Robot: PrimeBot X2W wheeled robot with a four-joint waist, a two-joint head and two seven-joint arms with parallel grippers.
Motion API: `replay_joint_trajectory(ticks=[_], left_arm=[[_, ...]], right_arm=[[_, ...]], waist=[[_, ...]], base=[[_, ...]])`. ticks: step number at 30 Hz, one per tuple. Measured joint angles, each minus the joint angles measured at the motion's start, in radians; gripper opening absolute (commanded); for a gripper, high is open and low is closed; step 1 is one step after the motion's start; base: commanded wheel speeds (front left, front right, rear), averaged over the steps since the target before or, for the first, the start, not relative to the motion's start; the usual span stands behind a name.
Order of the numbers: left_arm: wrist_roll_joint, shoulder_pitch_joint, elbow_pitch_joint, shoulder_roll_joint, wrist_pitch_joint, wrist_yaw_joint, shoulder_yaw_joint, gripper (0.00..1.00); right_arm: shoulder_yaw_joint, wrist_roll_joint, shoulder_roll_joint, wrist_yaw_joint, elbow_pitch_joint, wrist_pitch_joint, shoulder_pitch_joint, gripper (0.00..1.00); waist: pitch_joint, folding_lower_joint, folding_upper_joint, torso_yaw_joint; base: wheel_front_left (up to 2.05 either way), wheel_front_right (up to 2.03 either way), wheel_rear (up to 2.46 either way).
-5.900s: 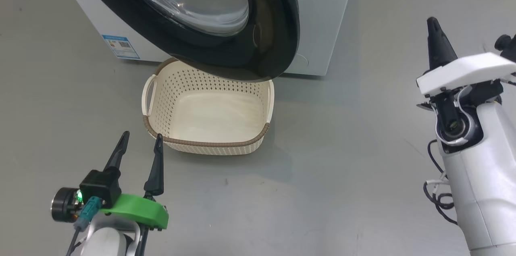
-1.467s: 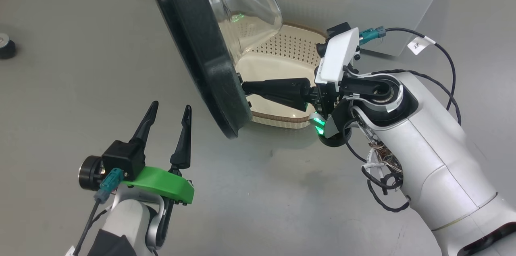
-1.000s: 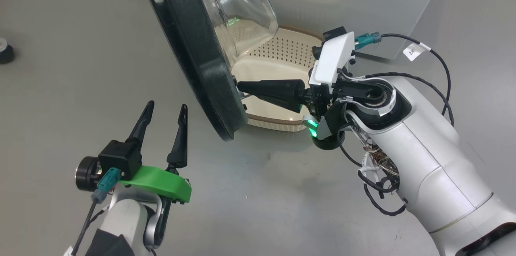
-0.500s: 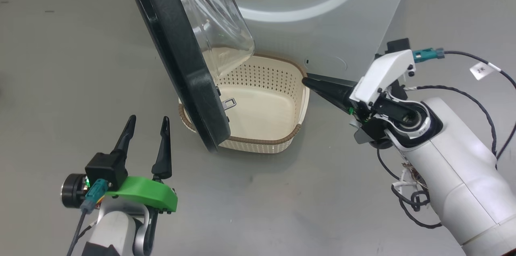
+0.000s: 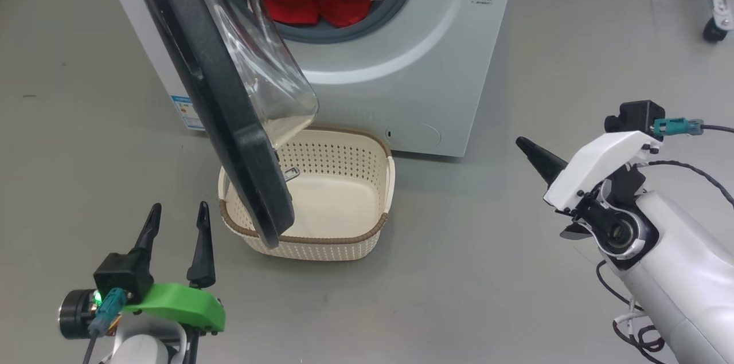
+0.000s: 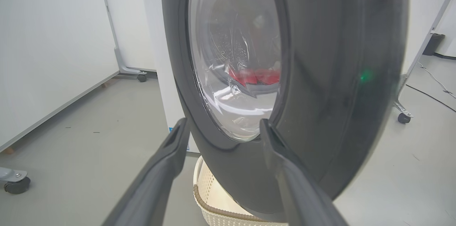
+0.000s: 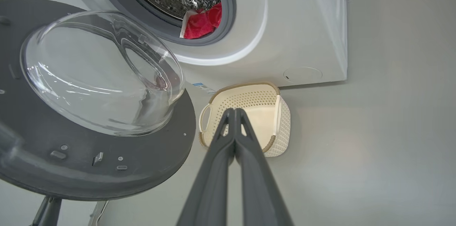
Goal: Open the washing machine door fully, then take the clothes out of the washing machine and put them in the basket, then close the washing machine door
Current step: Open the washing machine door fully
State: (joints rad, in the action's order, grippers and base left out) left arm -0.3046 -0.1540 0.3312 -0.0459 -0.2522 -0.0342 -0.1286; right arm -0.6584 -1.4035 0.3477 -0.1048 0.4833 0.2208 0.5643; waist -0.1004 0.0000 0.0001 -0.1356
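- The washing machine door (image 5: 221, 123) stands swung out over the left part of the basket (image 5: 321, 238). It is open.
- Red clothes (image 5: 312, 0) lie in the drum of the washing machine (image 5: 401, 83).
- The left end effector (image 5: 178, 206) is spread wide and empty, near the door's outer face.
- The right end effector (image 5: 530, 152) is pinched shut and empty, well apart.
- Next call: open the right end effector, then reach into the drum.

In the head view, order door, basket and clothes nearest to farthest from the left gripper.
1. The door, lower edge just right of the left gripper.
2. The basket, on the floor beneath that edge.
3. The clothes, inside the washing machine, far ahead.
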Motion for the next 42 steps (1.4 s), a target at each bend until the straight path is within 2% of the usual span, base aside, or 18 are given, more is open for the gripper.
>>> replay_joint_trajectory(ticks=[13, 19, 21, 26, 27, 28, 29, 37, 42], left_arm=[[0.017, 0.026, -0.046, -0.014, 0.0, -0.004, 0.044, 1.0], [0.018, 0.029, -0.053, -0.013, 0.0, -0.004, 0.056, 1.0], [0.02, 0.033, -0.054, -0.013, 0.0, -0.004, 0.061, 1.0], [0.024, 0.048, -0.054, -0.013, 0.0, 0.001, 0.063, 1.0], [0.025, 0.051, -0.054, -0.013, 0.0, 0.001, 0.064, 1.0], [0.025, 0.053, -0.054, -0.013, 0.0, 0.003, 0.064, 1.0], [0.025, 0.053, -0.054, -0.013, 0.0, 0.004, 0.064, 1.0], [0.034, 0.056, -0.053, -0.012, 0.0, 0.006, 0.068, 1.0], [0.034, 0.057, -0.053, -0.009, 0.0, 0.013, 0.068, 1.0]], right_arm=[[-0.061, 0.314, 0.093, -0.006, -0.05, -0.324, -0.072, 0.0], [-0.042, 0.405, 0.098, 0.058, -0.051, -0.493, -0.116, 0.0], [-0.04, 0.418, 0.09, 0.083, -0.051, -0.503, -0.139, 0.0], [-0.035, 0.436, 0.059, 0.115, -0.051, -0.485, -0.205, 0.0], [-0.032, 0.445, 0.058, 0.125, -0.052, -0.484, -0.21, 0.16], [-0.024, 0.458, 0.058, 0.136, -0.053, -0.484, -0.214, 0.68], [-0.015, 0.47, 0.058, 0.144, -0.057, -0.484, -0.217, 1.0], [0.119, 0.58, 0.025, 0.178, -0.161, -0.481, -0.24, 1.0], [0.157, 0.622, -0.002, 0.179, -0.194, -0.481, -0.29, 1.0]], waist=[[0.048, 0.0, 0.0, 0.088], [0.05, 0.0, 0.0, 0.094], [0.051, 0.0, 0.0, 0.096], [0.054, 0.0, 0.0, 0.1], [0.055, 0.0, 0.0, 0.101], [0.056, 0.0, 0.0, 0.102], [0.056, 0.0, 0.0, 0.103], [0.06, 0.0, 0.0, 0.111], [0.061, 0.0, 0.0, 0.114]], base=[[0.0, 0.0, 0.0], [0.0, 0.0, 0.0], [0.0, 0.0, 0.0], [0.0, 0.0, 0.0], [0.0, 0.0, 0.0], [0.0, 0.0, 0.0], [0.0, 0.0, 0.0], [0.0, 0.0, 0.0], [0.0, 0.0, 0.0]])
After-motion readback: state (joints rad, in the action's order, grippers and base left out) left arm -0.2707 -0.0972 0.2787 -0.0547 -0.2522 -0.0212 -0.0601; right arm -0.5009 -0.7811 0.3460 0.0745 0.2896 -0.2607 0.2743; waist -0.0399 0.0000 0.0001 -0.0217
